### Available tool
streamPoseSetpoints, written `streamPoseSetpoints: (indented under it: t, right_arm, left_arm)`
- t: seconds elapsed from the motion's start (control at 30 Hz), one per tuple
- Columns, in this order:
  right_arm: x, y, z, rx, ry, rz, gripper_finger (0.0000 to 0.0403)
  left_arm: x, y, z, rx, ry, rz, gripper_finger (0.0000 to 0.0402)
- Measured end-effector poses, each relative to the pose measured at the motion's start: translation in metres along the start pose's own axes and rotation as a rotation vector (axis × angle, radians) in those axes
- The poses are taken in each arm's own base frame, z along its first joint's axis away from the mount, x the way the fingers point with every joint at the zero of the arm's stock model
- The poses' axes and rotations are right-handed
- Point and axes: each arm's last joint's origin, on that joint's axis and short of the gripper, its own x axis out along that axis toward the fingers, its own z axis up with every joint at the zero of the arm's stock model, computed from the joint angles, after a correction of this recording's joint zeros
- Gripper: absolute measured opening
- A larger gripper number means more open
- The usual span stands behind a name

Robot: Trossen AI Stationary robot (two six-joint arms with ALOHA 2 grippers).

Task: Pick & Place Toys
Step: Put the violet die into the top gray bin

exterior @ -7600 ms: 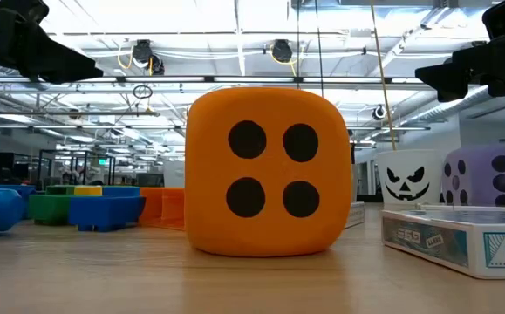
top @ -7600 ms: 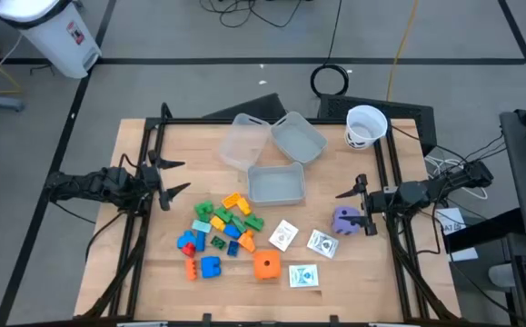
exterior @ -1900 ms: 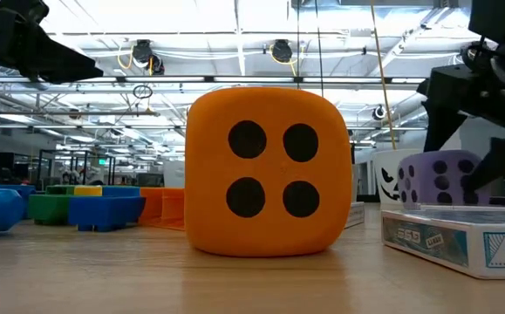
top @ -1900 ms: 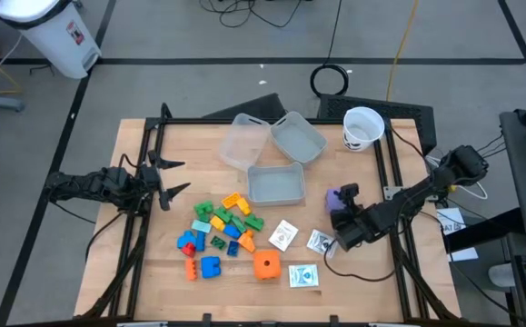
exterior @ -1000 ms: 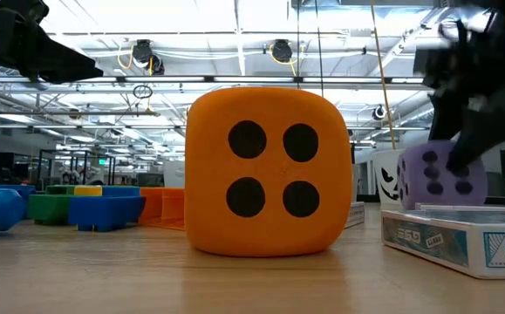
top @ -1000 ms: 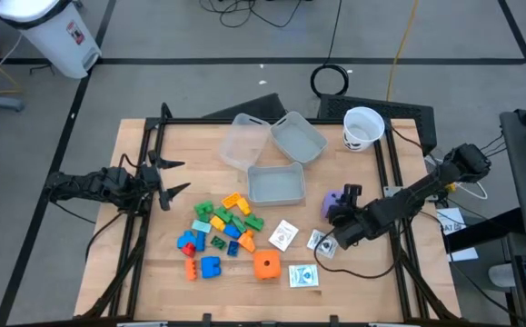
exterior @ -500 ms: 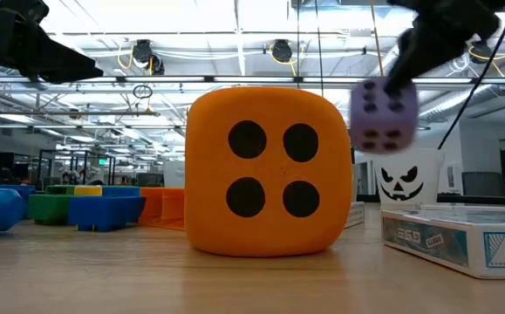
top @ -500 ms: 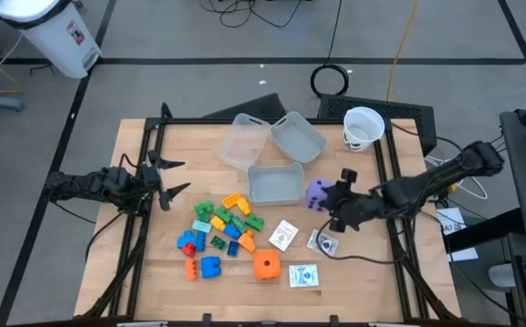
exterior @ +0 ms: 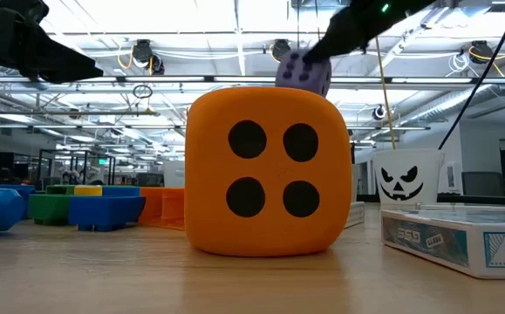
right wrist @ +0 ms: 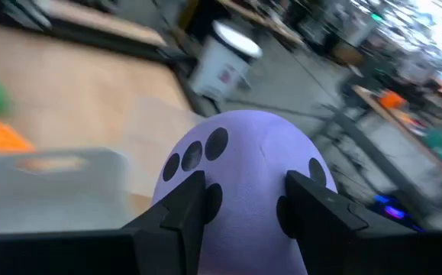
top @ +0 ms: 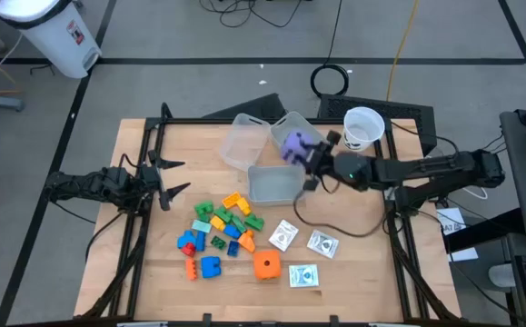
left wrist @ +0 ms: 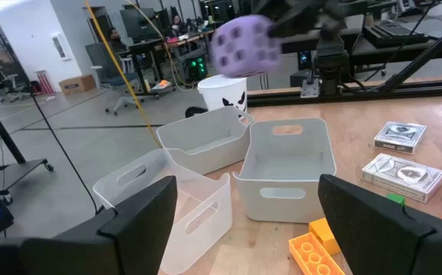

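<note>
The right gripper point(top: 306, 156) holds the soft purple die with dark dots point(top: 294, 143) clamped between its two fingers, up in the air over the cluster of clear plastic bins point(top: 275, 184). The left gripper point(top: 170, 178) waits with jaws spread wide and nothing between them, well apart from the die.

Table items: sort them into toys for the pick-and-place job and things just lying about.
Job:
- purple die, held in the right gripper
- orange die
- building blocks
- patterned cards

Lying about:
- three clear bins
- white cup
- left gripper, waiting open at the table's left edge
</note>
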Motion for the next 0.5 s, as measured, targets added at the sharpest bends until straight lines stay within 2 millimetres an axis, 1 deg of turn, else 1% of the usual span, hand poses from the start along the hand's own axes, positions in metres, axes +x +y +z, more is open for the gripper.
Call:
streamPoseSetpoints:
  t: [0.1, 0.23, 0.4, 0.5]
  right_arm:
    - [0.024, -0.014, -0.014, -0.017, 0.072, -0.059, 0.0146]
    - [0.057, -0.026, -0.034, -0.005, 0.122, -0.02, 0.0146]
    - [0.094, -0.032, -0.061, 0.011, 0.185, -0.065, 0.0146]
    - [0.111, -0.03, -0.077, 0.012, 0.218, -0.038, 0.0146]
  left_arm:
    - [0.0, 0.0, 0.0, 0.0, 0.0, 0.0, 0.0324]
    - [0.0, 0.0, 0.0, 0.0, 0.0, 0.0, 0.0324]
    - [0.0, 0.0, 0.0, 0.0, 0.0, 0.0, 0.0324]
    - [0.0, 0.0, 0.0, 0.0, 0.0, 0.0, 0.0324]
